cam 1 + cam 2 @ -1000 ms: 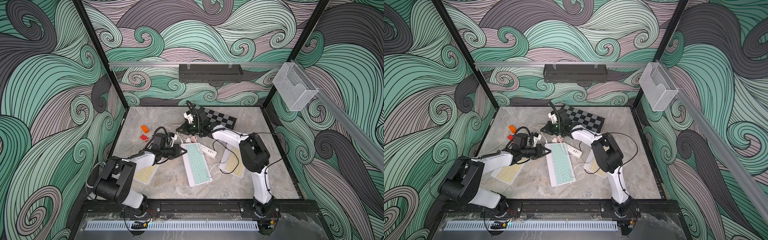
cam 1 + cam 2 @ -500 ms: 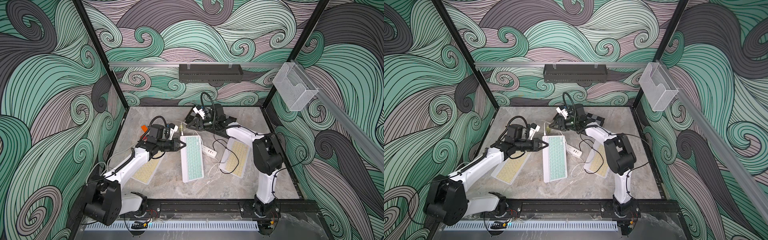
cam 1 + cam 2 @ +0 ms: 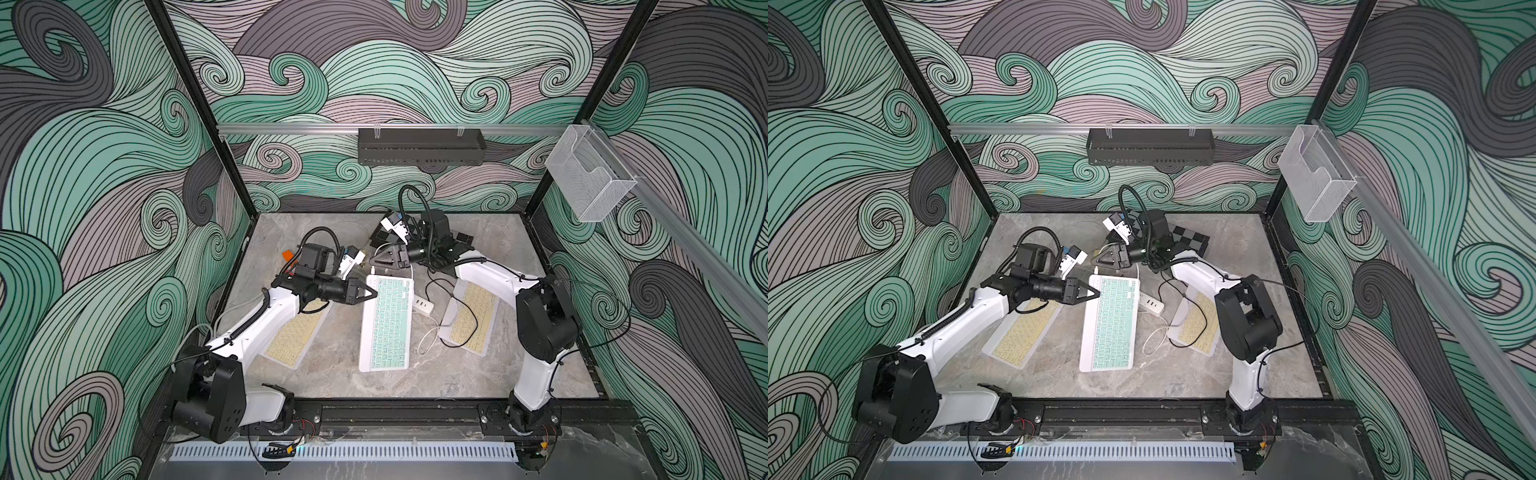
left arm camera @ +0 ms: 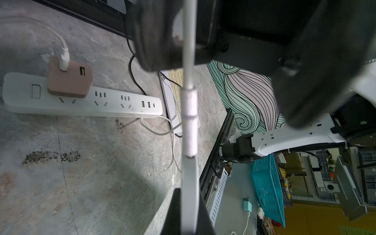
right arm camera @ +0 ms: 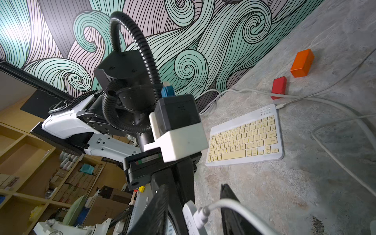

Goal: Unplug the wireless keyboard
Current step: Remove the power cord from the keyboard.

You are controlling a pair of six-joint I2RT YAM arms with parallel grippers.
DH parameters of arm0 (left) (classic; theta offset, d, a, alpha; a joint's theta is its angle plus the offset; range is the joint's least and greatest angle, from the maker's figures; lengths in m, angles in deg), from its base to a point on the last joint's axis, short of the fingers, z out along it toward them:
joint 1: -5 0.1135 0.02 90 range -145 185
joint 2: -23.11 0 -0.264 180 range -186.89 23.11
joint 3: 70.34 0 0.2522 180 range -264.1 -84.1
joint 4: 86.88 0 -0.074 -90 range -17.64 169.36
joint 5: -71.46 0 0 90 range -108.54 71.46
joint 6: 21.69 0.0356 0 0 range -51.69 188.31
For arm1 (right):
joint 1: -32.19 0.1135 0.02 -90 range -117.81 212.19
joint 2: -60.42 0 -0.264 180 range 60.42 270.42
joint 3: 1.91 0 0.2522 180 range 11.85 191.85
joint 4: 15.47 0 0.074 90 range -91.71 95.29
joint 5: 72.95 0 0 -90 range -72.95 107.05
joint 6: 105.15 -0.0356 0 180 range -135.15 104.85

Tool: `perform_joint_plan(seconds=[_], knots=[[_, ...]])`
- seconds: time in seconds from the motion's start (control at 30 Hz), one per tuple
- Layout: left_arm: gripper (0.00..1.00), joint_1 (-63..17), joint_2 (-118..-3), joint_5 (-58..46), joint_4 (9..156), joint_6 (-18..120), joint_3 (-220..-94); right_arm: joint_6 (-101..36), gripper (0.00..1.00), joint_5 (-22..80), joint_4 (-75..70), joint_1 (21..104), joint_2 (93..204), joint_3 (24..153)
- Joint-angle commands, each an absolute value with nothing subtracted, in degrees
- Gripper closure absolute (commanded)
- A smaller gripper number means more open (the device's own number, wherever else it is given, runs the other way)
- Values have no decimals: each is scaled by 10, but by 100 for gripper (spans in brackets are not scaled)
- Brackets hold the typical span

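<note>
The wireless keyboard (image 3: 386, 328) (image 3: 1108, 324), white with green keys, is held up lengthwise above mid-table. My left gripper (image 3: 370, 294) (image 3: 1094, 295) (image 4: 189, 191) is shut on its left edge near the far corner. A white plug (image 4: 189, 114) (image 5: 200, 216) sits in the keyboard's far end, and its white cable (image 4: 188, 40) leads away. My right gripper (image 3: 375, 262) (image 3: 1099, 261) (image 5: 195, 211) hangs at that far end, open, one finger on each side of the plug and touching neither.
Two yellow-keyed keyboards (image 3: 297, 332) (image 3: 471, 318) flank the green one. A white power strip (image 3: 422, 305) (image 4: 81, 105) carries a brown charger (image 4: 69, 81). Orange block (image 5: 302, 63) and red block (image 5: 278, 87) lie far left. A checkered board (image 3: 461, 241) lies under the right arm, and loose cables trail around.
The right gripper has opened and come up to the keyboard's far end. The left arm swung the keyboard from tilted to straight and stretched out; it still grips the edge.
</note>
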State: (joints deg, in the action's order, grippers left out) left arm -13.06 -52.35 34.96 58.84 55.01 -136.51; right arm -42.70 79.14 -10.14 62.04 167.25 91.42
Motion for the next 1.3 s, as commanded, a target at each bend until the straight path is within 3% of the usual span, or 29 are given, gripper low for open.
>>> perform_joint_plan(seconds=[0.0, 0.3, 0.5, 0.53, 0.7, 0.93, 1.27], knots=[[100, -127, -513, 392, 586, 573, -1388, -409, 58, 807, -109, 621, 1671, 902], [100, -121, -517, 372, 591, 569, -1390, -407, 70, 830, -111, 635, 1674, 895], [100, -119, -521, 369, 589, 567, -1396, -411, 99, 841, -117, 638, 1686, 902], [100, -118, -518, 368, 590, 566, -1395, -412, 100, 841, -118, 638, 1687, 903], [100, -119, -520, 371, 589, 559, -1388, -490, 100, 833, -205, 629, 1693, 914], [100, -120, -501, 367, 654, 505, -1346, -757, 100, 705, -586, 600, 1723, 892], [100, -136, -500, 382, 657, 500, -1335, -719, 100, 642, -568, 596, 1715, 913]])
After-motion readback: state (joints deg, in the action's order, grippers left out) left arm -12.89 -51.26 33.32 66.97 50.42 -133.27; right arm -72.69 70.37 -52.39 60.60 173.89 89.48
